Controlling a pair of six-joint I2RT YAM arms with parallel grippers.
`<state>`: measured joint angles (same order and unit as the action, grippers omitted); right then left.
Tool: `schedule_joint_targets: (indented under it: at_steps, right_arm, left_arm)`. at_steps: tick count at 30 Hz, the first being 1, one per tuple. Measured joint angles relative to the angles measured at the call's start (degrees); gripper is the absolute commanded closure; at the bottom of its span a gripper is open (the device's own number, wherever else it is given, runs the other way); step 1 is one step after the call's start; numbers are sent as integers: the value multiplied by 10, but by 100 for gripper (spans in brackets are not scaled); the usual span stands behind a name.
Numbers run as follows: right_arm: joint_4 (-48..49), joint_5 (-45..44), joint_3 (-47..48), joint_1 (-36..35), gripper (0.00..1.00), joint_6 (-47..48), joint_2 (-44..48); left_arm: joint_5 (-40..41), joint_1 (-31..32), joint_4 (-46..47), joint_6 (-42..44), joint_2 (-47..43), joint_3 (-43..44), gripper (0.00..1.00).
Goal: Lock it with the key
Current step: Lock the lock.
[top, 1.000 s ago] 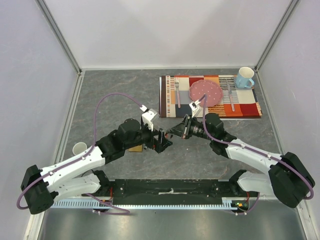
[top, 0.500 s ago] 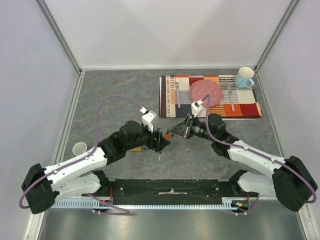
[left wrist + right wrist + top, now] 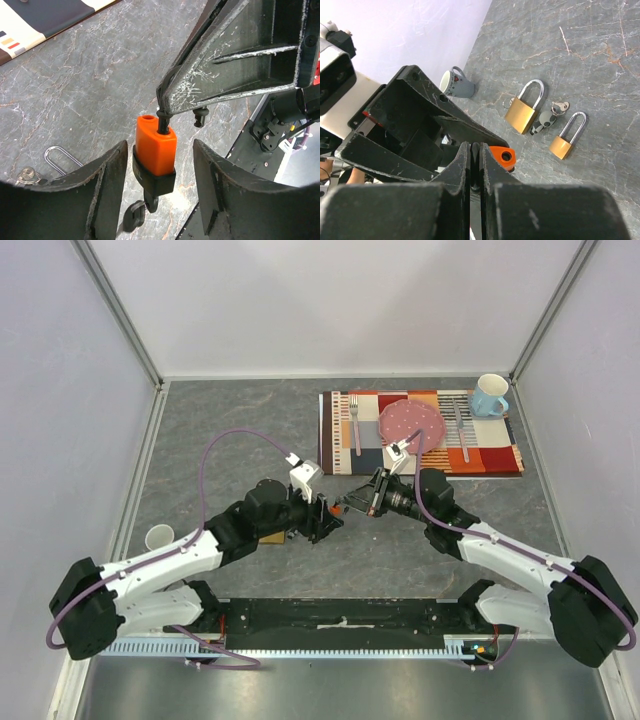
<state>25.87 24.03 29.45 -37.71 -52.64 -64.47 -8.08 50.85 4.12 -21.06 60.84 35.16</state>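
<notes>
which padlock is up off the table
The orange padlock, hanging by its shackle from the right tool; both brass padlocks lie on the table.

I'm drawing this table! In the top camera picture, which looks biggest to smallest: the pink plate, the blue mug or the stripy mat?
1. stripy mat
2. pink plate, lying on the mat
3. blue mug
They sit close together, so distance from the camera doesn't muddle the order.
</notes>
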Motion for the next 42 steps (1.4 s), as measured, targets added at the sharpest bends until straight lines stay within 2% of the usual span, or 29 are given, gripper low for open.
schedule_joint_targets:
  at_steps: [5,8,9,15,20,23,24,26,27,29,30,31,33,42]
  right_arm:
    - [0,-2,0,0,100,-1,8]
    - [-1,-4,0,0,100,-1,8]
    - [-1,-4,0,0,100,-1,8]
    - [-2,-9,0,0,100,-2,8]
    - [-2,-9,0,0,98,-3,8]
    - [0,-8,0,0,88,-3,8]
    - [2,-8,0,-1,71,-3,8]
    - [2,-8,0,-1,55,-3,8]
    - [2,-9,0,0,38,-1,8]
    - [-2,-11,-1,0,23,2,11]
    - [-4,-13,-1,0,11,4,14]
    - [-8,-16,-1,0,7,10,19]
    - [-22,-24,0,0,2,19,36]
    - [-104,-50,17,22,2,82,79]
  left_arm:
    - [0,0,8,0,14,-2,42]
    - [-1,0,8,-1,22,-5,58]
    - [-1,0,8,-2,24,-6,67]
    - [-12,0,13,-6,24,-8,96]
    - [-12,0,18,-6,22,-11,98]
    - [-12,0,20,-6,15,-16,98]
    - [-12,0,21,-6,13,-17,98]
    - [-13,0,22,-6,9,-18,98]
    - [-14,-1,22,-6,9,-19,98]
    - [-17,-6,22,-6,8,-22,98]
    - [-21,-10,21,-7,8,-25,98]
    - [-27,-14,21,-7,7,-28,98]
    - [-41,-24,20,-7,7,-34,98]
    - [-137,-68,21,-7,9,-40,98]
